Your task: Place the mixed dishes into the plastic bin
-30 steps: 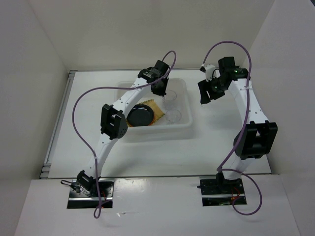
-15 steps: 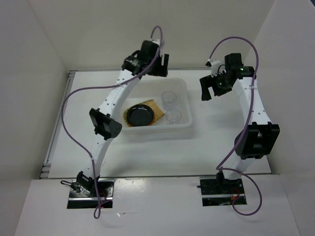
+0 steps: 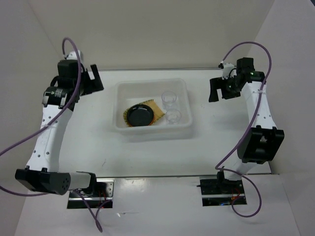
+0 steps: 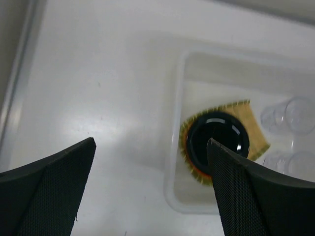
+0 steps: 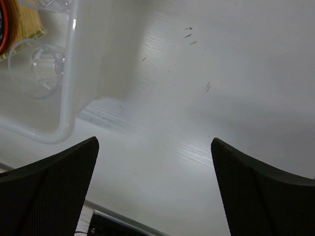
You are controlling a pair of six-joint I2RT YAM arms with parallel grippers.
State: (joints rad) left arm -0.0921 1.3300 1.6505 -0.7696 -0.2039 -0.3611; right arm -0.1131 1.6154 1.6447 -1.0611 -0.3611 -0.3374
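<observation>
**Top view.** The left arm is folded at the far left of the desk (image 3: 88,142), its elbow low near the base. The left hand (image 3: 96,80) is raised and aimed right at the plastic bin (image 3: 152,132), well apart from it. The right arm stands tall on the right, with the right hand (image 3: 215,91) raised near the bin's far right corner and aimed left. How far either hand is spread is hard to read here. The bin sits mid-desk between the arms. Inside it the black plate (image 3: 139,115) lies on the bamboo tray (image 3: 158,109) in the left half. One clear cup (image 3: 169,98) is at the far right and a second cup (image 3: 173,116) is nearer.

**Left wrist view.** The left hand is spread wide and empty, with only bare desk, the bin's left wall and the left edges of the black plate and tray between the dark fingers (image 4: 49,196). The right finger covers the black plate's near edge. The orange plate (image 4: 186,147) shows only as a thin rim under the black plate. The rest of it is hidden. The cups are faint and cut off at the frame's right edge.

**Right wrist view.** The right hand is spread wide and empty over bare desk, its fingers (image 5: 49,196) in focus. A corner of the bin is at the left with two cups clear inside the wall, and I cannot tell if they are upright. A corner of the tray and an orange sliver are cut off at the top left.
</observation>
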